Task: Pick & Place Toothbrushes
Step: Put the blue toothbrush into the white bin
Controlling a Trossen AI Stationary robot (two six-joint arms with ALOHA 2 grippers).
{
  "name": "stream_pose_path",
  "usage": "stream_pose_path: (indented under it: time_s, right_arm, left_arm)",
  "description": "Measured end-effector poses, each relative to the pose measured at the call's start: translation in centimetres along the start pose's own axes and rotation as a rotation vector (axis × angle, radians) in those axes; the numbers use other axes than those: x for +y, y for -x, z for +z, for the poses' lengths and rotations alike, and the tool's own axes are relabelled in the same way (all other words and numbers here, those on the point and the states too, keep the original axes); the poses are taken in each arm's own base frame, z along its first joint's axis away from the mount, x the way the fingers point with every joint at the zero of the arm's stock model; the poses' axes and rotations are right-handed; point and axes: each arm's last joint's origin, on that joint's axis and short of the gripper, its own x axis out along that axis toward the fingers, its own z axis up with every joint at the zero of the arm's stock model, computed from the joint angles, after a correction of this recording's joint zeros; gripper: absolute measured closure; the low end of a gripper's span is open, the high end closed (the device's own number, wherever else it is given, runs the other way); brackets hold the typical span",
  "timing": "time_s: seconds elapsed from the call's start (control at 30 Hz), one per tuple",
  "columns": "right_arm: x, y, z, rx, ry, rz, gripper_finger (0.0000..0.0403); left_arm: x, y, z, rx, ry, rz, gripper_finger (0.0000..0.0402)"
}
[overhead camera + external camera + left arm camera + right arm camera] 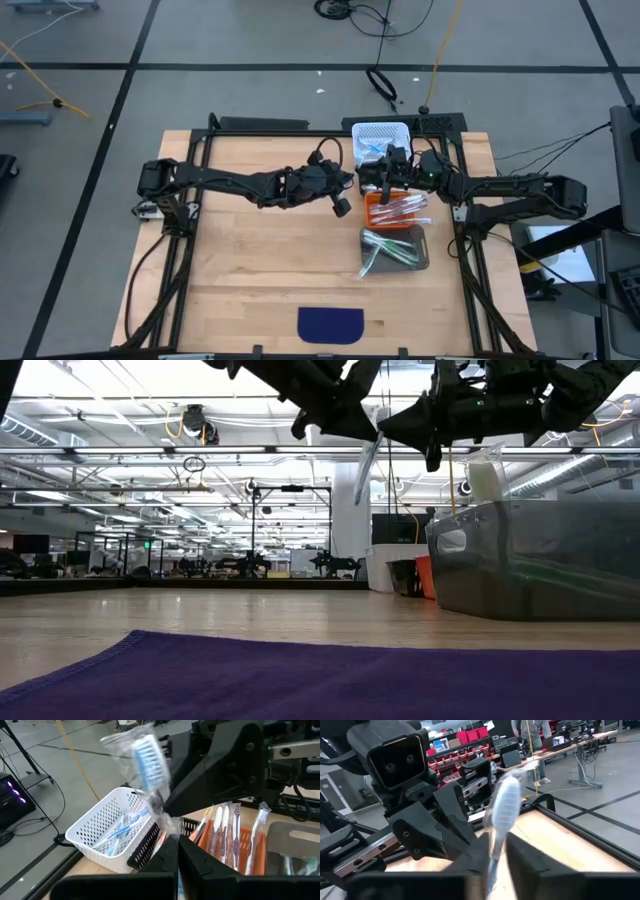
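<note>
A toothbrush (149, 762) with blue bristles, in a clear wrapper, stands upright in the air between my two grippers, above the bins at the table's far right. My left gripper (178, 844) reaches in from the table's left and is shut on it. My right gripper (496, 856) comes from the right and is closing on the same toothbrush (504, 805). In the low view the toothbrush's lower end (364, 468) hangs free below both grippers. My left gripper pinches the toothbrush's handle (172, 827) between its two fingers, coming about level from the table's left, fingers across it. The brush is lifted clear, head up. My right gripper has the stem just below the head (495, 842) between its two fingers, coming level from the table's right. One finger (200, 790) meets the wrapper at the neck (159, 804).
A white perforated basket (95, 827) at the far edge holds blue toothbrushes. An orange bin (250, 850) with purple and white ones stands nearer. A dark clear bin (420, 262) with green ones follows it. A blue cloth (330, 323) lies at the near edge.
</note>
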Motion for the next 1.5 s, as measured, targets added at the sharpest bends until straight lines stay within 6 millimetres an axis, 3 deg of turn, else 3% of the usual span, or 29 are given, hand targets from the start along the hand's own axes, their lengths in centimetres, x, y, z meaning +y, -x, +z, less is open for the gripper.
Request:
stream_pose_path:
  time_s: [0.07, 0.37, 0.77, 1.03, 1.5]
  right_arm:
    - [0.0, 0.0, 0.0, 0.0, 0.016, 0.0, 0.0387]
    - [0.0, 0.0, 0.0, 0.001, 0.025, 0.001, 0.0397]
    - [-1.2, 0.2, 0.3, -0.006, 0.023, -0.051, 0.0401]
    - [-3.9, 0.9, 1.0, -0.031, 0.023, -0.176, 0.0402]
    - [-9.2, 3.3, 2.5, -0.131, -0.01, -0.502, 0.0402]
  left_arm:
    - [0.2, -0.1, 0.0, 0.001, 0.001, 0.004, 0.0399]
    - [0.3, -0.1, 0.0, 0.007, 0.005, 0.009, 0.0393]
    - [0.5, -0.1, -0.5, 0.053, -0.076, 0.064, 0.0279]
    - [0.7, -0.1, -1.1, 0.111, -0.133, 0.084, 0.0239]
    - [0.7, 0.0, -1.4, 0.134, -0.103, 0.078, 0.024]
